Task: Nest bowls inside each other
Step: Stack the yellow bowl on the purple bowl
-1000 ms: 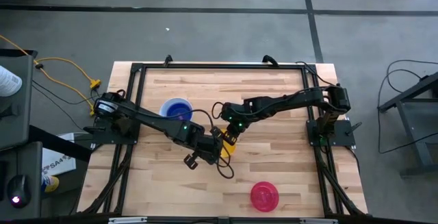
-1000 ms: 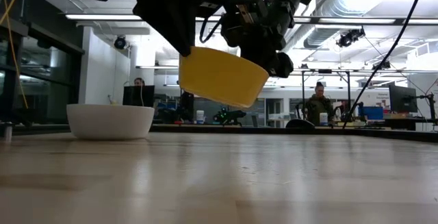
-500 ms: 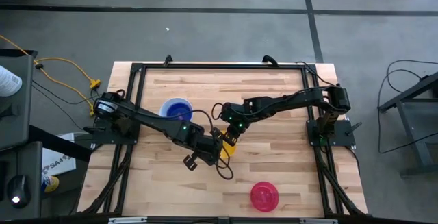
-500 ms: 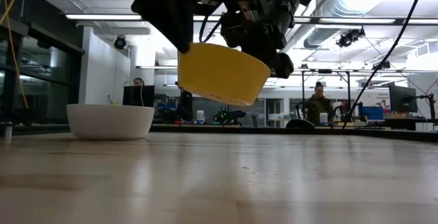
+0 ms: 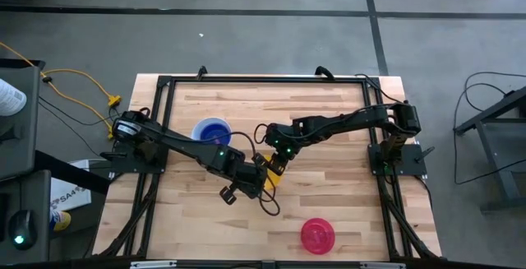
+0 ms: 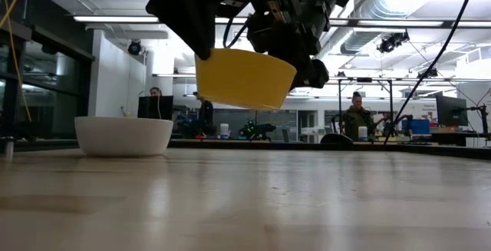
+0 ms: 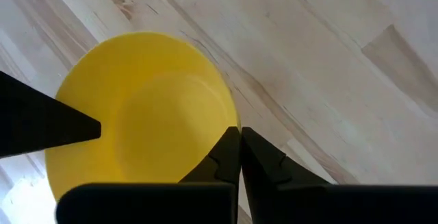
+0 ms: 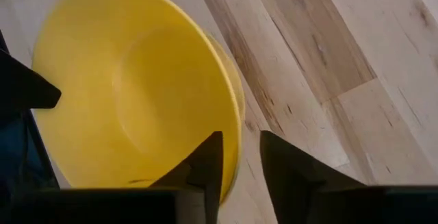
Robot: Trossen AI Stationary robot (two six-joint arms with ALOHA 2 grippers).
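A yellow bowl hangs above the middle of the table, between both grippers. My left gripper, reaching in from the table's left, is shut on its rim. My right gripper, reaching in from the right, is open, with one finger inside the bowl's rim and one outside. A white bowl rests on its base at the far left; from above, blue shows inside it. A red-pink bowl sits on its base near the front edge. My left gripper pinches the yellow bowl's rim, one finger inside the bowl and one outside. The fingers slant down from the table's left. The bowl hangs clear of the table, mouth up and nearly level. My right gripper's fingers straddle the rim; I cannot tell whether they touch it.
A black frame runs around the wooden table top, and a loose cable curls beneath the left arm. Bare wood lies right of centre and along the front left. Beyond the table's far edge, people sit at desks.
The yellow bowl has tipped from a clear slant to nearly level: its right side has come up and the whole bowl has shifted a little to the left in the low view. It stays clear of the table. Both arms have kept their places.
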